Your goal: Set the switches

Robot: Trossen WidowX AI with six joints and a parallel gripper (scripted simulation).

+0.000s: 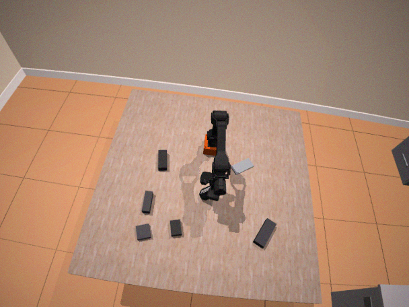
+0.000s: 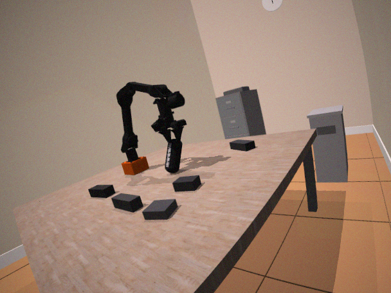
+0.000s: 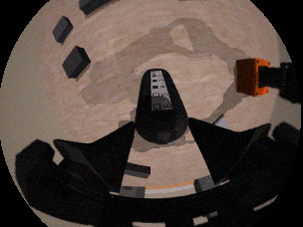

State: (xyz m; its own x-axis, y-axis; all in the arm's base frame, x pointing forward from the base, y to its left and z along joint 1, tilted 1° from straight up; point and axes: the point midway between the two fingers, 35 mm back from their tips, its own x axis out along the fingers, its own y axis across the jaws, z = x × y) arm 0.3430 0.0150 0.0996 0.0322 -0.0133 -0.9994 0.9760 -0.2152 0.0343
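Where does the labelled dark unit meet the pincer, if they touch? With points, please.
Touching: the wrist view shows the pincer (image 1: 212, 191) (image 2: 173, 140) (image 3: 161, 123) with fingertips against both sides of the dark unit (image 1: 206, 194) (image 2: 174, 157) (image 3: 161, 130).

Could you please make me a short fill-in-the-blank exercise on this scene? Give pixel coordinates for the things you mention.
1. The controller unit (image 1: 205, 194) (image 2: 174, 155) (image 3: 160, 125) is held between the two ____ of the tool (image 1: 211, 190) (image 2: 174, 140) (image 3: 161, 123).
2. The arm's box-shaped base (image 1: 210, 151) (image 2: 135, 166) (image 3: 249, 77) is coloured ____.
3. Apart from the unit, the top view shows ____ dark blocks lying on the table (image 1: 215, 266) (image 2: 128, 254) (image 3: 214, 65).
4. The wall clock (image 2: 272, 4) appears only in the ____ view.

Missing words: fingers; orange; five; exterior.
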